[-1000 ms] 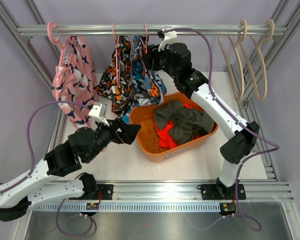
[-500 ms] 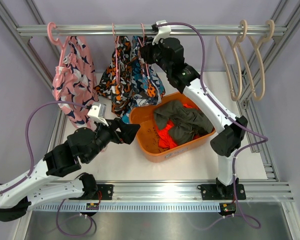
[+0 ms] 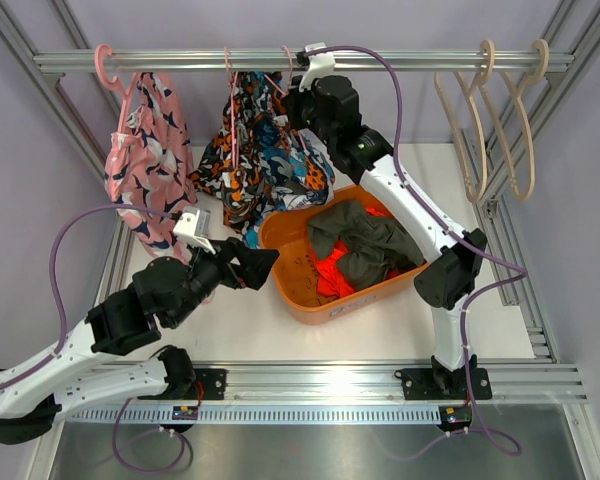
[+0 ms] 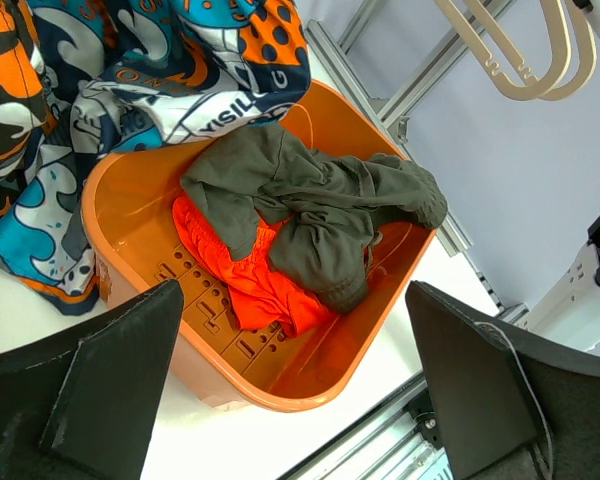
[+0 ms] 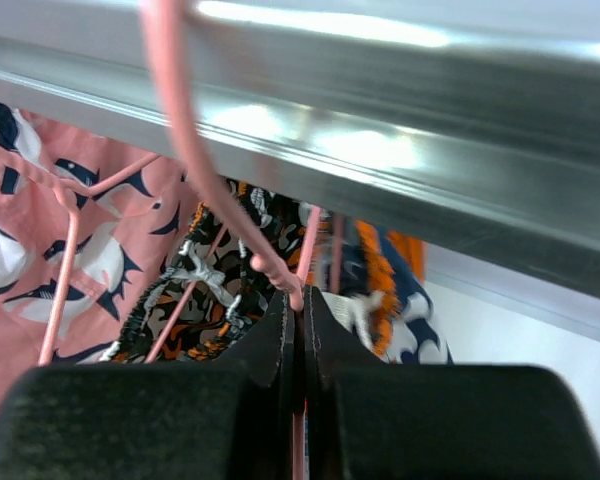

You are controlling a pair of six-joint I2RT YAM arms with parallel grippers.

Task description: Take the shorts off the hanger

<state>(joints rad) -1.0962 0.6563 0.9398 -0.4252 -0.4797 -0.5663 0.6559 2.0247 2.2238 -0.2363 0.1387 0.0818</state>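
Three pairs of printed shorts hang on pink hangers from the rail: a pink pair (image 3: 145,160), a black-orange pair (image 3: 232,165) and a blue-orange pair (image 3: 290,165). My right gripper (image 3: 292,108) is up at the rail, shut on the blue pair's pink hanger (image 5: 298,300) just under its hook. Olive green shorts (image 3: 365,240) and orange-red shorts (image 3: 335,275) lie in the orange basket (image 3: 310,300). My left gripper (image 3: 260,265) is open and empty, just left of the basket, which fills the left wrist view (image 4: 310,385).
Two empty beige hangers (image 3: 495,120) hang at the right end of the rail (image 3: 400,62). Aluminium frame posts stand at both sides and a rail runs along the front edge.
My right gripper has moved left along the rail with the pink hanger, swinging the blue-orange shorts leftward. The left arm has stayed still.
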